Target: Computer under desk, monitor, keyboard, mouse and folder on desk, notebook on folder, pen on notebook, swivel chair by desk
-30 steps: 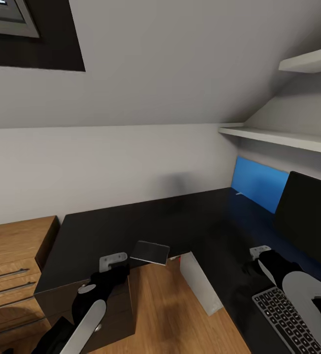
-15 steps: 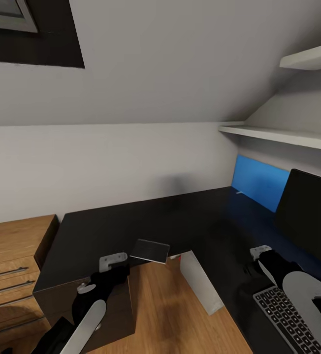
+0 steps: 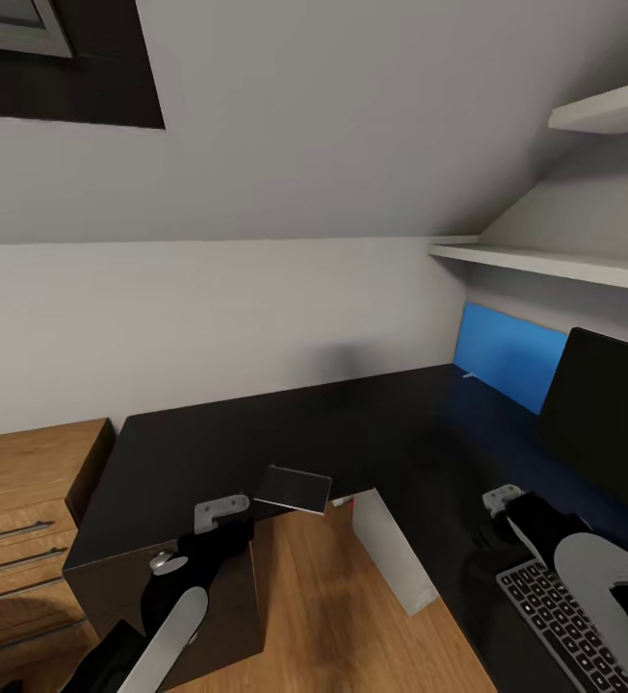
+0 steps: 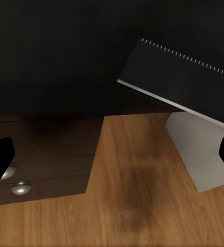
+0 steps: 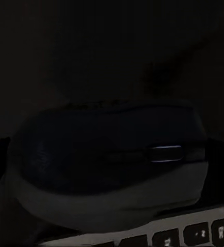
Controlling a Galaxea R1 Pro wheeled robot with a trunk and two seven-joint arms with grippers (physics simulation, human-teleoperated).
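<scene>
Attic bedroom workspace: sloped ceiling (image 3: 333,115), skylight (image 3: 15,24), black desk (image 3: 285,433).

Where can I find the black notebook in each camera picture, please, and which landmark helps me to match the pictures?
Head view: the notebook lies at the desk's inner corner, overhanging its edge.
Left wrist view: the notebook overhangs that same edge.
Right wrist view: here are the mouse and the keyboard instead.
Shared landmark: the pale computer standing just below the notebook.
</scene>
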